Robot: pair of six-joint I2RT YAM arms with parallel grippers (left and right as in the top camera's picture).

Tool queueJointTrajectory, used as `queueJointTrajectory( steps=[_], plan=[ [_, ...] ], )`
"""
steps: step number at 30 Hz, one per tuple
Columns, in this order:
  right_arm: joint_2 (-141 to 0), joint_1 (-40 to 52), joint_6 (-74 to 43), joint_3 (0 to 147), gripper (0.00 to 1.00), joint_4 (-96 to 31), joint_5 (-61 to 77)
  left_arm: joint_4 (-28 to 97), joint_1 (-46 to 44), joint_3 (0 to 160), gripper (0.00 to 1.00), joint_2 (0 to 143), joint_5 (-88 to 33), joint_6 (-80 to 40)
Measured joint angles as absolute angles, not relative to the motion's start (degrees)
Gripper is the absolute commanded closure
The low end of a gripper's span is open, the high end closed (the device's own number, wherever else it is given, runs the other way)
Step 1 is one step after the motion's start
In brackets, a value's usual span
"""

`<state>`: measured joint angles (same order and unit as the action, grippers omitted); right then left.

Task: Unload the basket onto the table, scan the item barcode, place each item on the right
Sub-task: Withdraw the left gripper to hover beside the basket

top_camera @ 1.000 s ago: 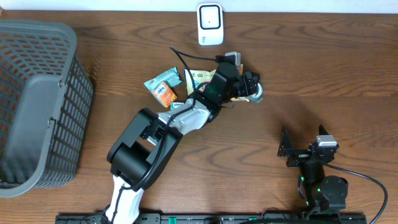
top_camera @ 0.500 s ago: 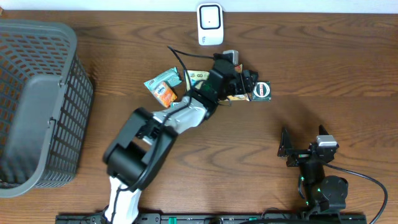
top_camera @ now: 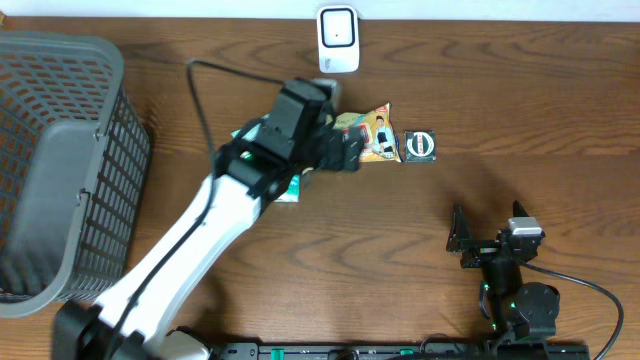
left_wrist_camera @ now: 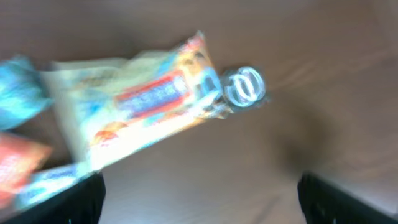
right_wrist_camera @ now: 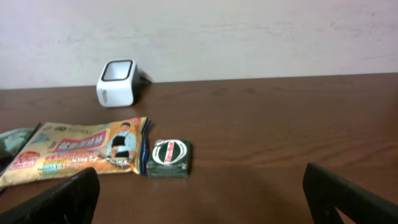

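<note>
Overhead: snack packet [top_camera: 372, 135] outside grey basket [top_camera: 112, 200]

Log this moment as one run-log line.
left gripper: open, empty, over snack packet | right gripper: open, empty | green box: lying flat beside packet | barcode scanner: upright, far edge

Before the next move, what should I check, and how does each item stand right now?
1. left tool open and holding nothing: ok.
2. right tool open, away from the items: ok.
3. small green box lying free on the table beside the snack packet: ok.
4. scanner upright, nothing in front of it: no, snack packet is there.
5. barcode on the box facing up: no.
</note>
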<state>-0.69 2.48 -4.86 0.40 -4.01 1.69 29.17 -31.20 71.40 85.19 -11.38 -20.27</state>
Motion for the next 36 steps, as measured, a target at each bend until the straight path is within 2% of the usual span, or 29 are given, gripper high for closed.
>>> queueJointTrajectory(
  steps=[7,14,21,30,36],
  plan=[
    [-0.7,2.5,-4.9,0.4,0.01,-4.0,1.7,50.7,-31.1,71.3,0.02,77.6,5.1,-17.7],
    [-0.7,2.5,-4.9,0.4,0.01,-4.0,1.7,62.6,-30.0,71.3,0.02,76.3,13.6,-21.2],
    [-0.7,2.5,-4.9,0.4,0.01,-4.1,1.7,64.8,-26.4,71.3,0.03,76.3,17.6,-24.6],
    [-0.7,2.5,-4.9,0.4,0.01,-4.0,1.7,65.6,-14.1,71.3,0.02,76.3,19.0,-28.8],
    [-0.7,2.5,-4.9,0.4,0.01,-4.0,1.7,66.7,-12.4,71.3,0.02,76.3,19.4,-29.0]
  ],
)
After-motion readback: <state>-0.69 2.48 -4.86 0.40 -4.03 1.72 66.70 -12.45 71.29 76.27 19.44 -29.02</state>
